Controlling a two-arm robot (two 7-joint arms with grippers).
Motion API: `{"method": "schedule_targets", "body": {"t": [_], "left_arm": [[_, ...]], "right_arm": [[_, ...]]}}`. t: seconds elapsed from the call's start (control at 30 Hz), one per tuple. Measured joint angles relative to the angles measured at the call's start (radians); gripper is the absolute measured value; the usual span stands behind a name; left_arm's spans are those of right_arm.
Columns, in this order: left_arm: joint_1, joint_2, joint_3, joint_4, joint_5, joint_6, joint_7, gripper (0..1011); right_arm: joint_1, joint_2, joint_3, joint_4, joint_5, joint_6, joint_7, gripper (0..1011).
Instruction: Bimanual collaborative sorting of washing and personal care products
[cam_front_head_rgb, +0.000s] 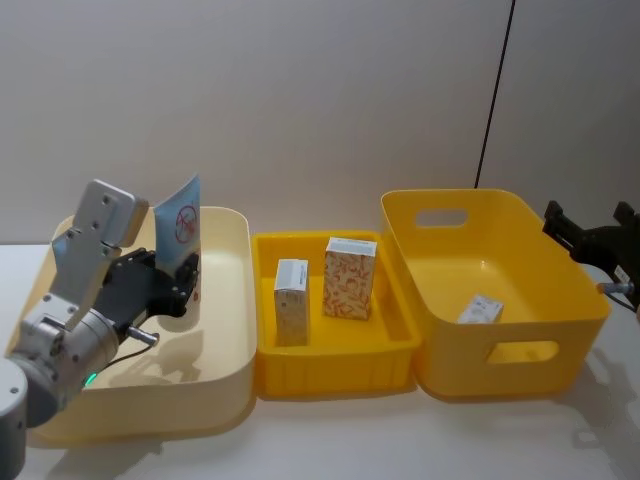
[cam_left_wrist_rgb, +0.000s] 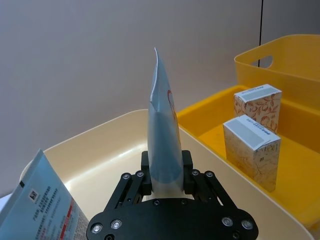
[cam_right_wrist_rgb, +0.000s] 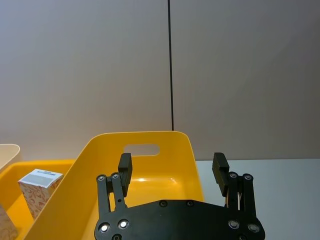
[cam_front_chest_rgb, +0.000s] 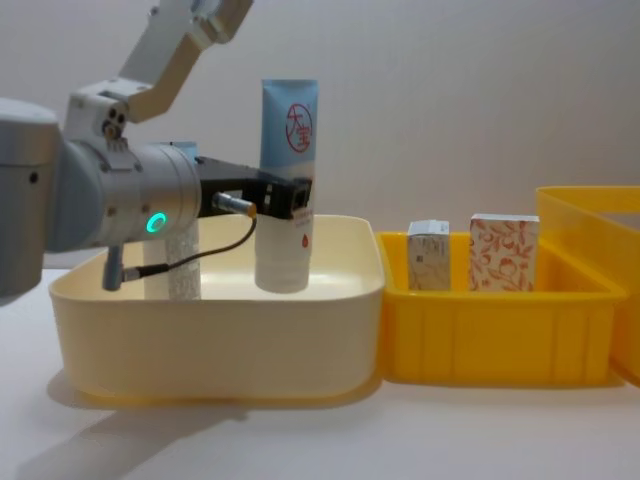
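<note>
Seeing left end effector clamped on the middle of a squeeze tube, pale blue and white with red marks. Held upright, cap end down, over the cream tub, with the lower end inside the tub. Can't tell if it's touching the tub floor. Same grip from the left wrist view: fingers pressed against the tube on both sides.

Right end effector spread wide with nothing between the fingers, hovering at the outer rim of the big yellow bin, far right of the table.

Counts:
- Tubes, two: the held one, plus a second tube in the tub beside the left arm.
- Cartons, three: pale carton and orange floral carton standing near each other, not touching, in the middle yellow tray. Third carton lying on the floor of the big yellow bin.
- Containers, three, butted side by side in a row: tub, tray, bin.
</note>
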Motion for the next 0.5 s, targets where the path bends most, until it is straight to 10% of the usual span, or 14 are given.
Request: {"method": "schedule_targets", "body": {"t": [0.5], "left_arm": [[-0.029, -0.013, -0.050, -0.003, -0.071, -0.085, -0.089, 335]], "right_arm": [[0.000, 0.000, 0.000, 0.000, 0.000, 0.000, 0.000, 1001]]}}
